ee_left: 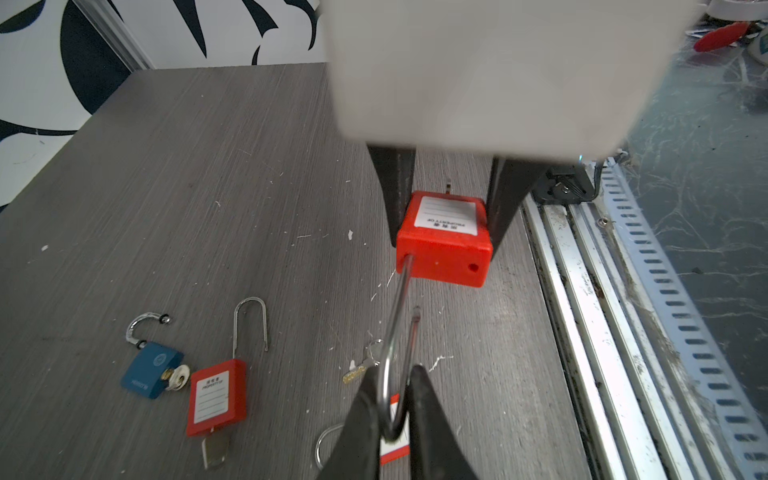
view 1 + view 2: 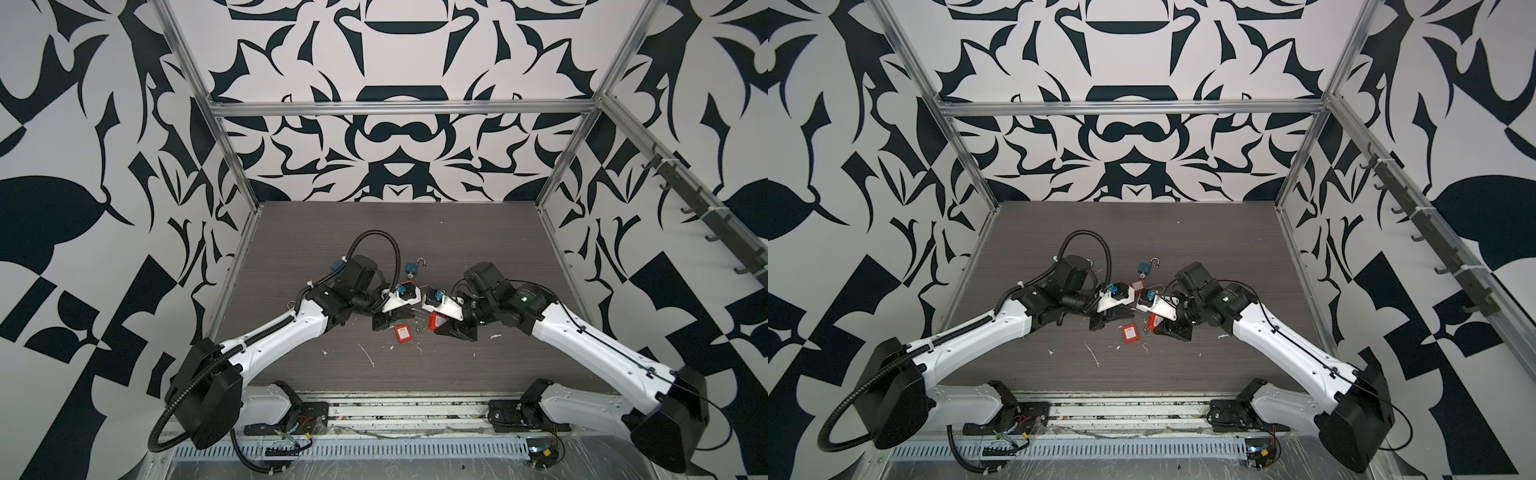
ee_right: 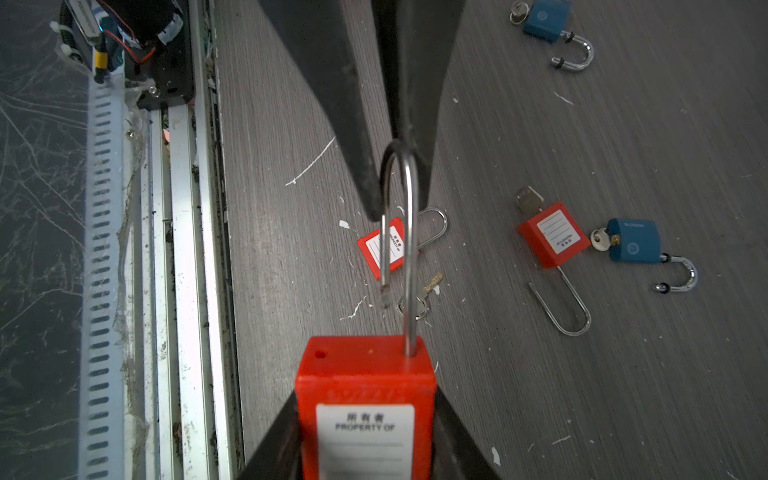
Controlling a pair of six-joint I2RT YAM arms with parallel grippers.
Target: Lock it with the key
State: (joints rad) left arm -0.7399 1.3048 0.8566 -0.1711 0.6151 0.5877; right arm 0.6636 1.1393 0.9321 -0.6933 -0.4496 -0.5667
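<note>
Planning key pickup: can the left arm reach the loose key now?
Probably not yet: left tool is shut on the red padlock's shackle. The key lies uncovered on the table below.

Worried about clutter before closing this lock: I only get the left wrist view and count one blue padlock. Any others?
Observer: Yes, a second blue padlock, open, lies farther left.
Operator: What is the red scrap under my left fingers?
Observer: A red padlock, lying flat, label up.
</note>
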